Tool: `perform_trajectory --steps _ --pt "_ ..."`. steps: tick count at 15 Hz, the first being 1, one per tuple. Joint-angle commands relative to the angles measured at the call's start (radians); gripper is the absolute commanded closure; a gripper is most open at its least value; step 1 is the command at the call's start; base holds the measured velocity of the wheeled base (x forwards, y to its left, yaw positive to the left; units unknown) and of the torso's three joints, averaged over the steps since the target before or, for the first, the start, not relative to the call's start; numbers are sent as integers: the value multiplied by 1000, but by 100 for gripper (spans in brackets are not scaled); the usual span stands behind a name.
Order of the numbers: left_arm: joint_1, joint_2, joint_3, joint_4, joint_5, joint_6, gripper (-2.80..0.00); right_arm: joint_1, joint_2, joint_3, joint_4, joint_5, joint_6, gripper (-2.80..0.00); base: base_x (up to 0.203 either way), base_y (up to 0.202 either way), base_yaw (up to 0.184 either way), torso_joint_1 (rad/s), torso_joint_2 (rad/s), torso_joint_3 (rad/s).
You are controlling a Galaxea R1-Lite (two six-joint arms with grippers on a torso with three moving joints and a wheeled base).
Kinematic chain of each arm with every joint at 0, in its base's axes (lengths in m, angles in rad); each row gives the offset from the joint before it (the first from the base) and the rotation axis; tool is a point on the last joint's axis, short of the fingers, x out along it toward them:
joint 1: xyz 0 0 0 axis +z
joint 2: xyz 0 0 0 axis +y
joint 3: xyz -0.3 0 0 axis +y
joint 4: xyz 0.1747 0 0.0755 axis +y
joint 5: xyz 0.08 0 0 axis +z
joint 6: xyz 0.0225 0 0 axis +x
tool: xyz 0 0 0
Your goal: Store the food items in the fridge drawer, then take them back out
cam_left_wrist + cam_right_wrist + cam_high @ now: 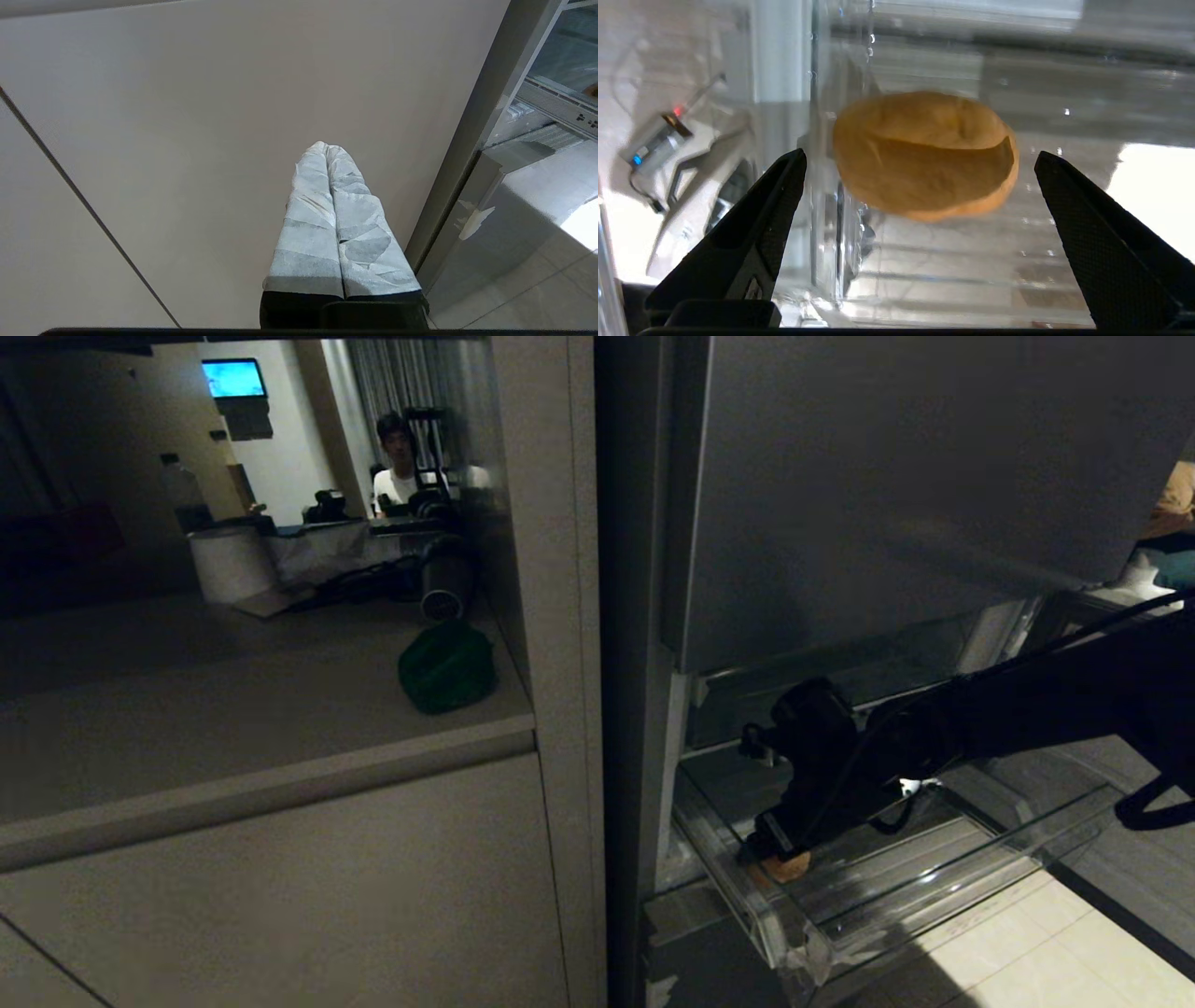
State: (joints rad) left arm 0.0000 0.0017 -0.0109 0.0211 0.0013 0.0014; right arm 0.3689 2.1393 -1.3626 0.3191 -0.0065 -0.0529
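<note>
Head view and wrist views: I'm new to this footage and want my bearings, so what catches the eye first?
The right gripper stands wide open inside the pulled-out clear fridge drawer, its fingers on either side of a tan-brown potato-like lump without touching it. The lump lies on the drawer floor near the drawer's left front corner. The left gripper is shut, hanging before a plain beige cabinet panel.
</note>
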Motion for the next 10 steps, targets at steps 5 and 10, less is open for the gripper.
perform_trajectory --steps 5,10 --pt "0 0 0 0 0 0 0 2 30 0 -6 -4 30 -280 0 0 0 0 0 0" --pt "0 0 0 0 0 0 0 2 30 20 -8 -6 39 -280 0 0 0 0 0 0"
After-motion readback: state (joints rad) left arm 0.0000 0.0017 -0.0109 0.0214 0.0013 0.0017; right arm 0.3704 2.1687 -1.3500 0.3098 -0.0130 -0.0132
